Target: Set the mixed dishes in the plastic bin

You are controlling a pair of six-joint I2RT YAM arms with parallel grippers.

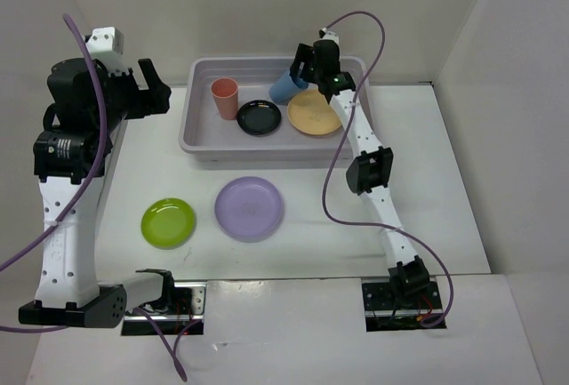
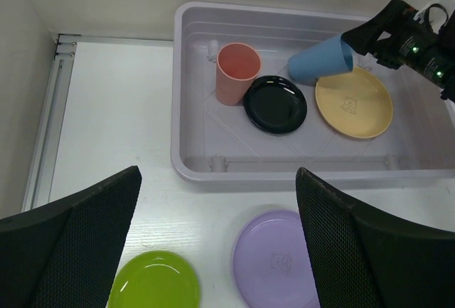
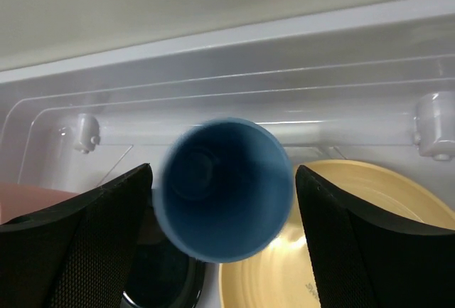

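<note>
Blue cup [image 3: 222,188] seemingly loose in right gripper [image 3: 222,173]

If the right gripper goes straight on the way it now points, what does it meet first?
Most likely the round blue plastic cup, directly ahead of the right gripper with its mouth facing it; beyond lies the grey plastic bin. Depth is unclear.
</note>
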